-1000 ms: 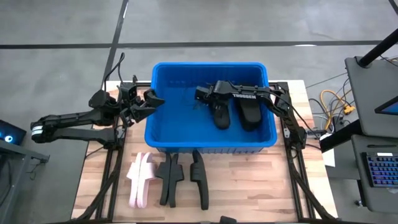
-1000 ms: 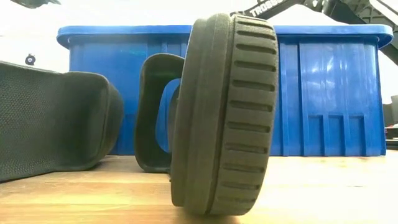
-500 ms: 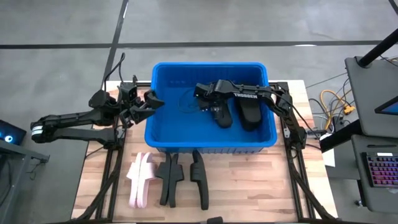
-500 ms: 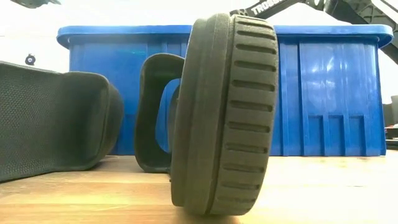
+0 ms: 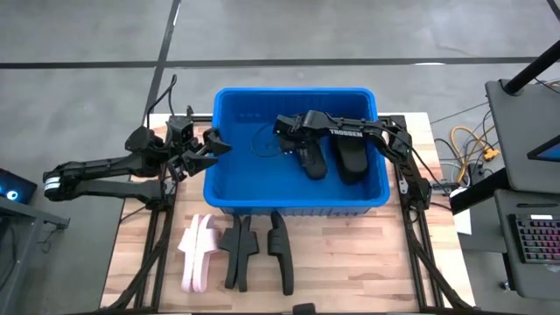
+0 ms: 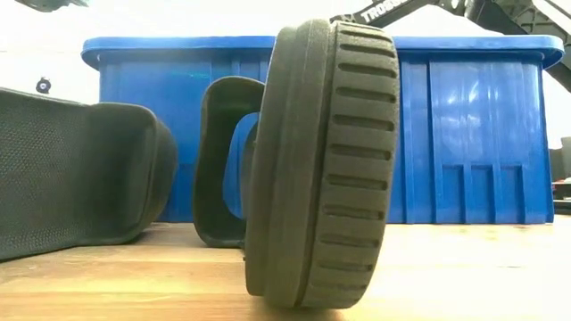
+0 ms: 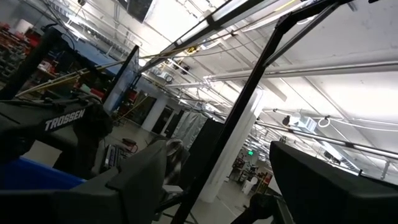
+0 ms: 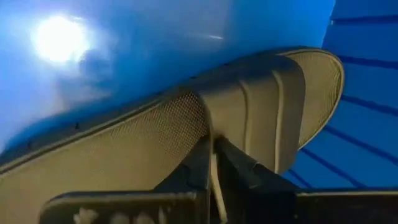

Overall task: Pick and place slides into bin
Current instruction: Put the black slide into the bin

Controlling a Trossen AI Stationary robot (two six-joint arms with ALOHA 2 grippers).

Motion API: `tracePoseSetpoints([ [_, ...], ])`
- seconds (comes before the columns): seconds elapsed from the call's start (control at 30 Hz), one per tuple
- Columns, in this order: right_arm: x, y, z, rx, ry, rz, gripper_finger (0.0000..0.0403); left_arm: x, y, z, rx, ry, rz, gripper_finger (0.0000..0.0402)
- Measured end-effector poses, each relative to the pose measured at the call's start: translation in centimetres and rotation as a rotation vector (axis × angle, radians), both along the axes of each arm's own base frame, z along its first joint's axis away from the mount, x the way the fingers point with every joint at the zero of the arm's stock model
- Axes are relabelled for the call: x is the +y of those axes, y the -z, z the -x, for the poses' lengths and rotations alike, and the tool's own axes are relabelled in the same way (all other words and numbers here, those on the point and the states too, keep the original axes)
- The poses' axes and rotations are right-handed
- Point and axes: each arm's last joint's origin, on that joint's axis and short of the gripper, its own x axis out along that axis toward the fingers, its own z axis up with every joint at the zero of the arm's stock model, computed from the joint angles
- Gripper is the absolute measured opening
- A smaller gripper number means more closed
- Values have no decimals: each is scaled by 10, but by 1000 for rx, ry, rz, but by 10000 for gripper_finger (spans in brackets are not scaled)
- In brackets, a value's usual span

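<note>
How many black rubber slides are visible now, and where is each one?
4. Two black rubber slides lie inside the bright blue plastic bin, beneath the right arm. Two more stand on the wooden table in front of it. Others may be hidden.

Table: pale wooden plank tabletop point(image 5: 411, 254) on a black metal frame.
Floor: grey concrete floor point(image 5: 87, 52) crossed by dark seam lines.
Cables: bundle of yellow and orange cables point(image 5: 468, 144) just beside the table's right edge.
Keyboard: dark backlit keyboard point(image 5: 535, 238) at the far right.
Ceiling: white ceiling with pipes point(image 7: 323, 74) and black frame bars.
</note>
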Motion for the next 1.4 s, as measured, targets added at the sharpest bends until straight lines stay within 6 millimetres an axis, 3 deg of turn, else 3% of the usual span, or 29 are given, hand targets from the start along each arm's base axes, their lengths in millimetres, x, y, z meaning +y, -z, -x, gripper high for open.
tracePoseSetpoints([
  [0.27, -1, -2, 2, -18, 144, 67, 8, 0, 0, 0, 1, 0, 0, 270],
  [0.77, 5, -26, 21, -18, 377, 125, 8, 0, 0, 0, 3, 0, 0, 270],
  [1.0, 3, -27, 13, -106, 367, 119, 8, 0, 2, -2, 13, 1, 2, 270],
  [1.17, 1, -30, 0, -270, 361, 3, 8, 1, 2, -3, 14, 1, 2, 270],
  [1.4, 0, -33, -11, -389, 144, -195, 8, 1, 2, -2, 14, 0, 2, 270],
])
